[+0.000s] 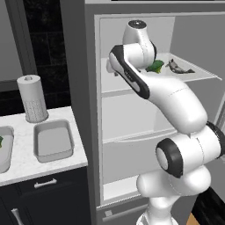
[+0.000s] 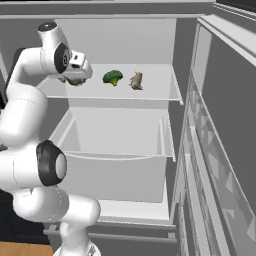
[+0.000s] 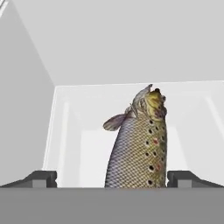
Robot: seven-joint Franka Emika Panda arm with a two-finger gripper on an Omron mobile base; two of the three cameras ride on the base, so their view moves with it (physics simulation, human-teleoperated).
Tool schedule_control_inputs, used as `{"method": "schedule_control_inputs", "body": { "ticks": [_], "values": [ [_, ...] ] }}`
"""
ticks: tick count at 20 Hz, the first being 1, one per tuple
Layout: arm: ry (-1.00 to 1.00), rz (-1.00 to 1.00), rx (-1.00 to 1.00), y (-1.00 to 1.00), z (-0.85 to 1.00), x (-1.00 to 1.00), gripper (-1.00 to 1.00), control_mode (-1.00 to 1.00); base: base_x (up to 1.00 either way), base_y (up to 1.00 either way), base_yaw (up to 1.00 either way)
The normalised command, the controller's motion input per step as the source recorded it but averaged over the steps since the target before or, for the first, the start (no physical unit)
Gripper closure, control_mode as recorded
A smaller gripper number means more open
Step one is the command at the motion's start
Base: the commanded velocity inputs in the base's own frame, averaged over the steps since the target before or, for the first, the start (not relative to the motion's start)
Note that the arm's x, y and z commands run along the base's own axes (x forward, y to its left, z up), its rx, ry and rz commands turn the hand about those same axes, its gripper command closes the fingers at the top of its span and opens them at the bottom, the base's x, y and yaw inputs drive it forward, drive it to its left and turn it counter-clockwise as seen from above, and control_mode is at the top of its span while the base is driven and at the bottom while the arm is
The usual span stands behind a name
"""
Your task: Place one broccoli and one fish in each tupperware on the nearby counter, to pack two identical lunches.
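A speckled brown fish (image 3: 139,144) lies on the white upper fridge shelf (image 2: 150,92), stretching away from my gripper (image 3: 113,179). The gripper is open, its fingertips (image 3: 43,178) spread wide on both sides of the fish's tail end with gaps to it. In the right base view the gripper (image 2: 76,76) hangs low over this fish (image 2: 75,81) at the shelf's left. Further right on the shelf lie a broccoli (image 2: 113,77) and a second fish (image 2: 136,81). On the marble counter (image 1: 26,169) stands one empty grey tupperware (image 1: 52,140). A second tupperware (image 1: 5,151) at the left edge has something green (image 1: 1,141) in it.
The fridge stands open, its door (image 2: 220,150) swung out to the right. Below the shelf is a clear drawer (image 2: 117,132). A white perforated cylinder (image 1: 32,99) stands at the back of the counter behind the tupperware. My arm (image 1: 171,96) hides part of the shelf.
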Motion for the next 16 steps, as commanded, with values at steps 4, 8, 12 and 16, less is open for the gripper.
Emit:
{"method": "schedule_control_inputs", "body": {
  "ticks": [4,8,12,16],
  "values": [
    [0.06,0.00,0.00,-0.30,-0.37,0.10,-1.00,-1.00,0.00,0.00,0.00],
    [0.00,-0.01,0.03,-0.38,-0.28,-0.14,-1.00,-1.00,0.00,0.00,0.00],
    [0.00,0.00,0.02,-0.11,-0.31,-0.17,-1.00,-1.00,0.00,0.00,0.00],
    [0.00,0.00,0.03,0.00,-0.37,0.00,-1.00,-1.00,0.00,0.00,0.00]
  ]
}}
